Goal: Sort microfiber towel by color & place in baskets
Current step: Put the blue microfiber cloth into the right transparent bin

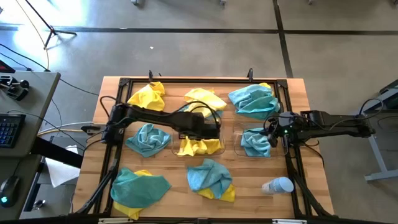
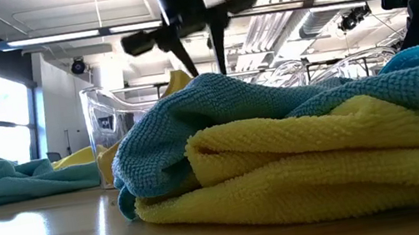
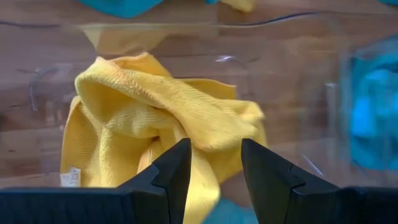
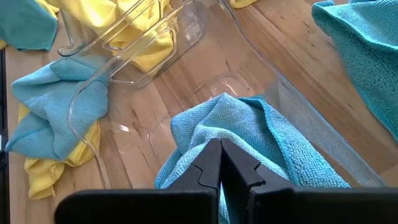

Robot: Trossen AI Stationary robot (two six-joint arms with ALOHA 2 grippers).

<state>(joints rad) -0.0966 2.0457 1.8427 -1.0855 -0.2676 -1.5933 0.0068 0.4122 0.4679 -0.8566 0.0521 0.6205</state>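
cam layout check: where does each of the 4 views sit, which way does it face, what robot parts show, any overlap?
High: overhead, straight down; both arms, table.
Low: tabletop level, facing the room; teal-on-yellow towel pile up close, arms above.
Left wrist: open left gripper over yellow towel in its basket.
Right wrist: shut right gripper over teal towel in its basket.
Shared: high shows both baskets; right wrist shows the yellow one too.

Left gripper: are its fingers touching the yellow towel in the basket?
Cannot tell. In the left wrist view the left gripper stands open over the yellow towel, which shows between the fingers; no gap or contact shows plainly.
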